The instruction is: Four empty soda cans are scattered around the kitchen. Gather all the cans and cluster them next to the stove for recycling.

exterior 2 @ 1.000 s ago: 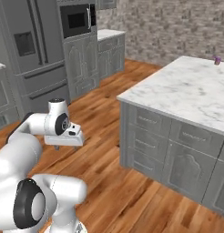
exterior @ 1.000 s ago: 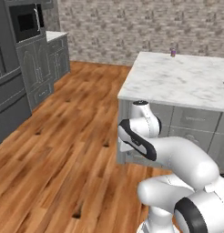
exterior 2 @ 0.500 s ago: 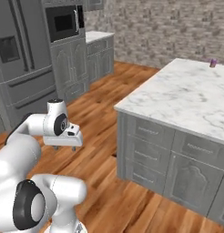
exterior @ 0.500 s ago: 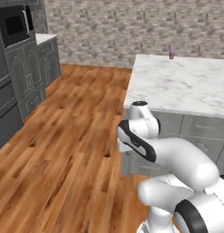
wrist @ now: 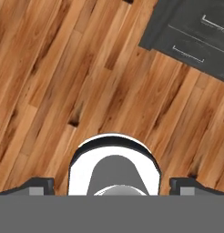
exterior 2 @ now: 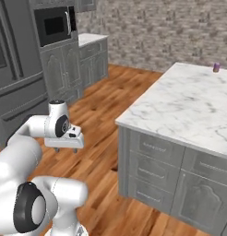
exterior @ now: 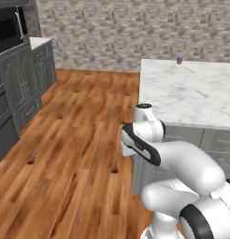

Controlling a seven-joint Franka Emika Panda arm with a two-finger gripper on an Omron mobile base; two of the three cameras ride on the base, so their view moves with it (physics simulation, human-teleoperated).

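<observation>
We carry the arm tucked low, gripper (exterior 2: 64,148) pointed at the floor, fingers spread wide and empty — transit pose. Purplish soda can (exterior: 179,59) stands upright at the island counter's (exterior: 191,93) far edge — likely our pickup.

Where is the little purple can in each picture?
Left base view: the purple can stands near the top right, on the far edge of the marble island.
Right base view: the can is at the upper right, on the same island's far end.
Hand view: it is not in this picture.
Shared landmark: the marble island top.
</observation>
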